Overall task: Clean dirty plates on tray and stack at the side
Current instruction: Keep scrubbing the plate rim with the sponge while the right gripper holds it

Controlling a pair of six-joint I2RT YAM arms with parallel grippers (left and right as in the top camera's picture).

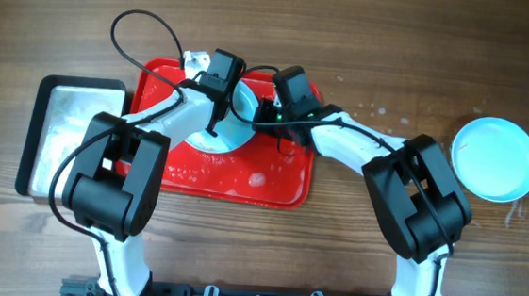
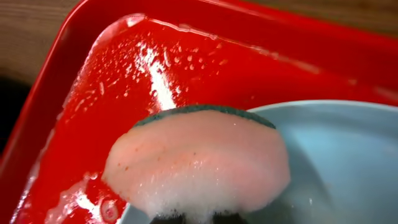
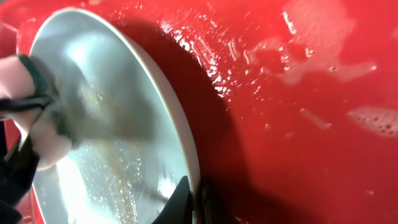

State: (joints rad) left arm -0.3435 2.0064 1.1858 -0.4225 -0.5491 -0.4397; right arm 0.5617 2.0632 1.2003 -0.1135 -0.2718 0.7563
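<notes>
Overhead view: the tray (image 1: 280, 192) is being carried by the table (image 1: 266, 252) left of its centre, with a metal pan (image 1: 68, 118) just beside the tray's left edge. A plate (image 1: 235, 134) is being held tilted over the far half of the tray. Both arms are being reached forward and bent inward toward each other. The left pincer (image 1: 218, 116) is being pressed to the plate's left side, the right pincer (image 1: 269, 118) to its right rim. A second plate (image 1: 495, 159) is lying near the table's right edge, well apart from the tray.

Left wrist view: a foamy sponge (image 2: 199, 162) with a green backing is being grasped by the clenched left pincer and laid against the plate's face. Suds are lying on the tray floor.

Right wrist view: the plate's rim is being clamped edge-on by the right pincer, and brownish smears are showing on the face.

Scrubbing is judged to be the step in hand. More wiping is being called for next, then a firm carry of the wet plate to the second plate.
</notes>
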